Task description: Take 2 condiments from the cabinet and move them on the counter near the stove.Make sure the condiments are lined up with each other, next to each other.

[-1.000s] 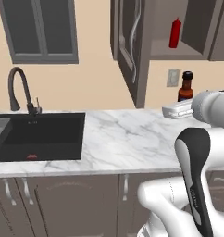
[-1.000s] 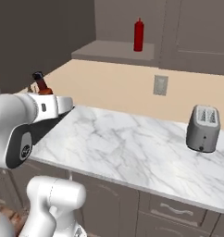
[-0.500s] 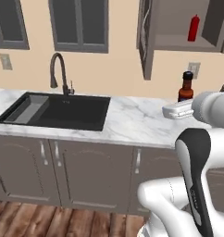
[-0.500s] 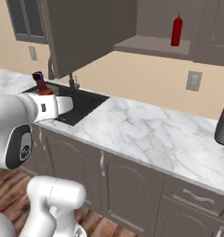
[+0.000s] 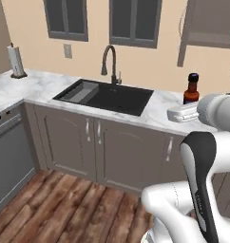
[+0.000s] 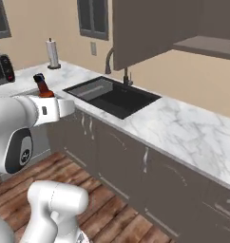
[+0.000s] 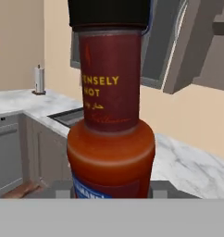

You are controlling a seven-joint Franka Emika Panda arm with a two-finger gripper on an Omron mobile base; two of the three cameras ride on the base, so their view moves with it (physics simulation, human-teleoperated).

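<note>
My gripper (image 5: 184,113) is shut on the lower body of a reddish-brown sauce bottle (image 5: 191,90) with a dark neck and cap, and holds it upright in the air in front of the counter (image 5: 41,88). From the right side, the bottle (image 6: 42,86) stands up out of the gripper (image 6: 51,105) at the left. In the hand view the bottle (image 7: 111,129) is very close, its label reading "HOT". The cabinet (image 6: 145,28) hangs open on the wall, its shelf (image 6: 207,45) far to my right. The stove is out of view.
A black sink (image 5: 107,95) with a curved faucet (image 5: 109,59) is set into the marble counter (image 6: 183,128). A paper towel roll (image 5: 14,60) stands at the far left. Grey-brown base cabinets (image 5: 117,152) and a wood floor (image 5: 64,199) lie below.
The whole picture has shifted: the base has backed away from the counter and turned left, so sink and floor now show. The bottle stays in my shut gripper.
</note>
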